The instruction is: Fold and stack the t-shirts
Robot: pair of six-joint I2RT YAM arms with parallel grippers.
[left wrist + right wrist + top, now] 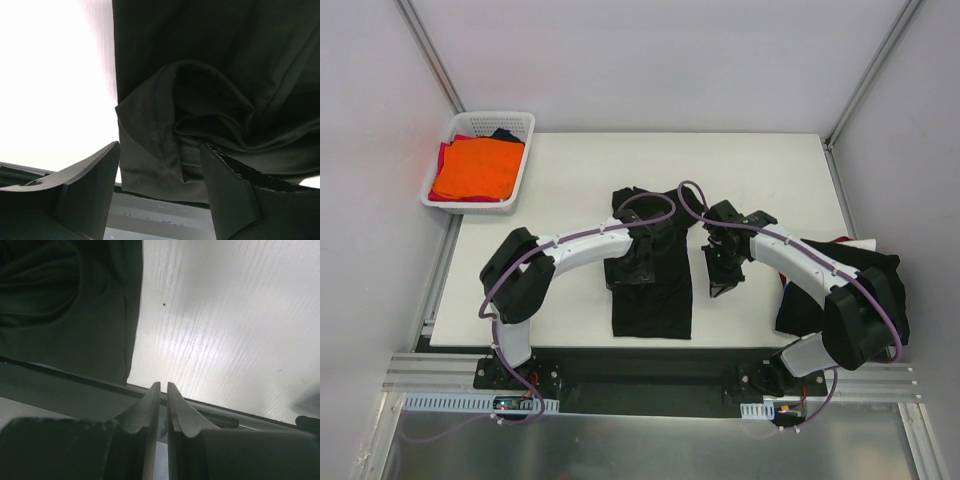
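Note:
A black t-shirt (655, 305) lies partly folded in the middle of the white table (570, 200). My left gripper (632, 268) hangs over its left part with the jaws open; in the left wrist view (160, 170) a bunched fold of the black t-shirt (200, 75) lies between and beyond the fingers (90, 185). My right gripper (720, 278) is just right of the shirt, shut and empty. In the right wrist view (163, 387) the black t-shirt (65, 305) lies to the upper left, clear of the fingertips.
A white lattice basket (480, 120) at the back left holds a folded orange shirt (475, 168) over red and dark cloth. A heap of black shirts (875, 270) lies at the table's right edge under the right arm. The table's near edge is close to both grippers.

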